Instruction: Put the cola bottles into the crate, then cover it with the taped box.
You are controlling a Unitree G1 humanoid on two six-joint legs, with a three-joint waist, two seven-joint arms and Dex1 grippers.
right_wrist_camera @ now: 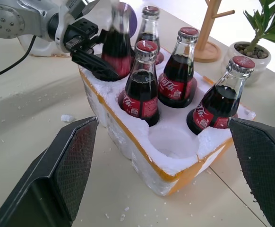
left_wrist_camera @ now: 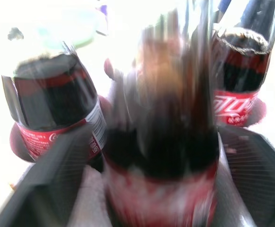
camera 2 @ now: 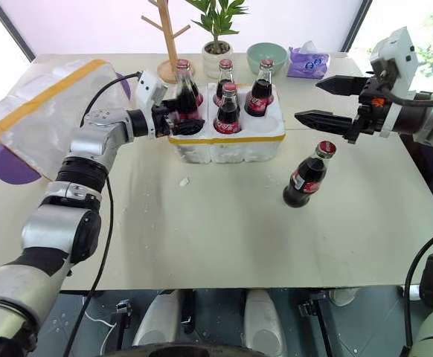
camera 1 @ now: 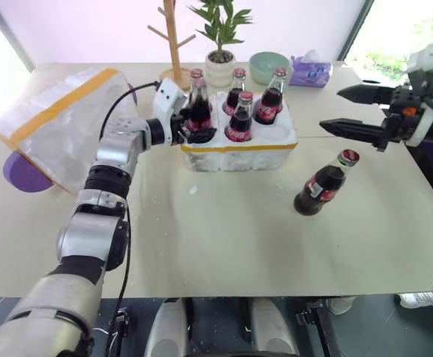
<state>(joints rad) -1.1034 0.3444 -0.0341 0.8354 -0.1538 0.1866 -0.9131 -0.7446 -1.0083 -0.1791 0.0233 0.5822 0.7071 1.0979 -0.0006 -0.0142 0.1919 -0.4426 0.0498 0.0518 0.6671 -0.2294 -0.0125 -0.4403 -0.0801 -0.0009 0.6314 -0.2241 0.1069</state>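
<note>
Left gripper (camera 1: 194, 128) is spread around a seated cola bottle (camera 1: 199, 105); glass judged heavy, slippery, best gripped mid-body.

The left arm is stretched forward, its left gripper (camera 2: 181, 119) pointing roughly level with fingers spread apart. The right gripper (camera 2: 322, 102) is being held high, aimed leftward, fingers wide open.
</note>
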